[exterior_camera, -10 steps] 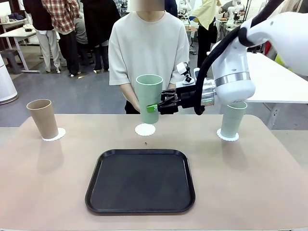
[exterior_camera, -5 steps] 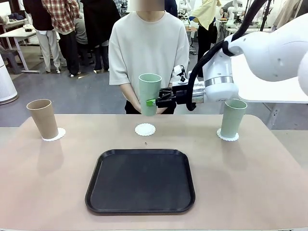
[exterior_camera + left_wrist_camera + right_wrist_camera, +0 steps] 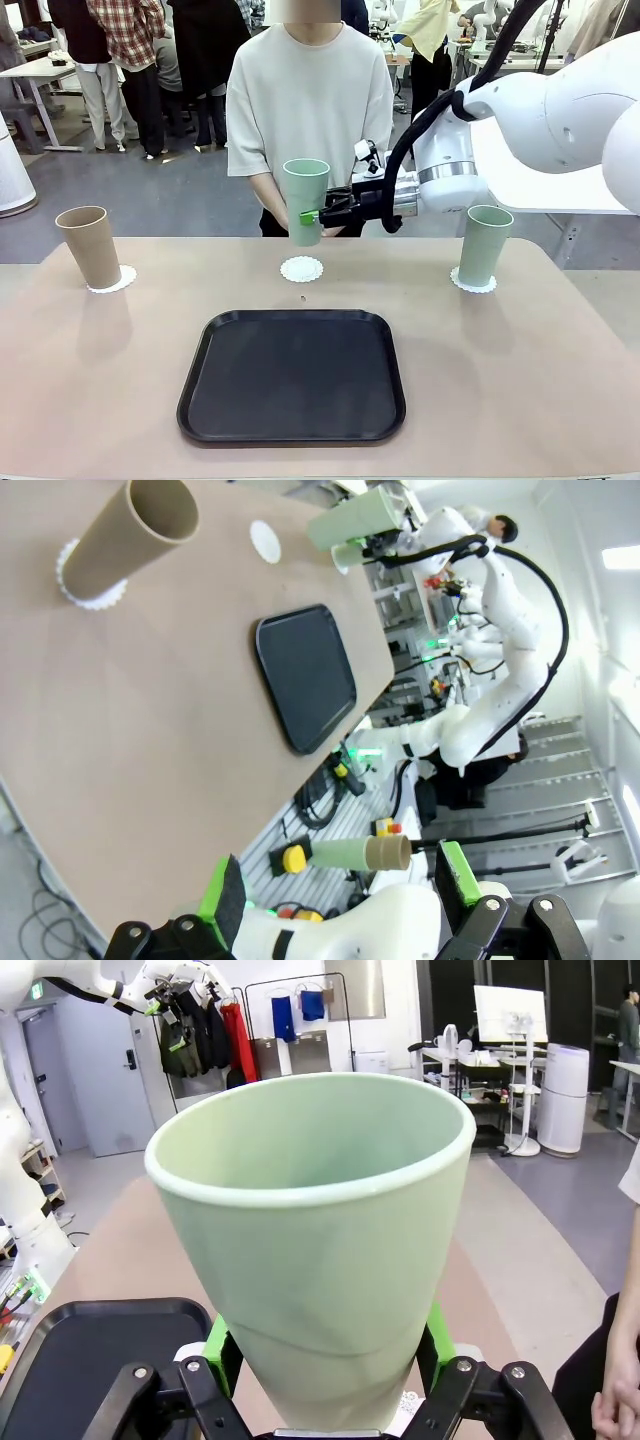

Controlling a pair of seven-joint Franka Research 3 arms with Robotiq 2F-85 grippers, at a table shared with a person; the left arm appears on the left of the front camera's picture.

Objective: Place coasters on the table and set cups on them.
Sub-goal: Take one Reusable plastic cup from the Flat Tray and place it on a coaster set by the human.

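Progress of the task. Three coasters lie along the far edge of the table [image 3: 90, 400]. The left coaster [image 3: 112, 280], near the far left corner, carries the brown cup [image 3: 88, 245]. The right coaster [image 3: 473, 281], near the far right corner, carries a green cup [image 3: 484, 244]. Both cups stand upright. These two settings look complete.

The middle coaster [image 3: 302, 268], at the middle of the far edge, is bare. The second green cup [image 3: 305, 201] hangs upright in the air above it, clear of the table. The right gripper [image 3: 312, 217] is clamped on the lower wall of this cup from the side; its green pads [image 3: 223, 1345] press on opposite sides. The person [image 3: 308, 110] stands behind the far edge, hands low behind the cup.

The left gripper [image 3: 340, 895] hangs off the table with its fingers apart and nothing between them. A black tray [image 3: 292, 375] sits toward the near edge.

Remaining step, as judged: lower the held cup onto the middle coaster and release it.
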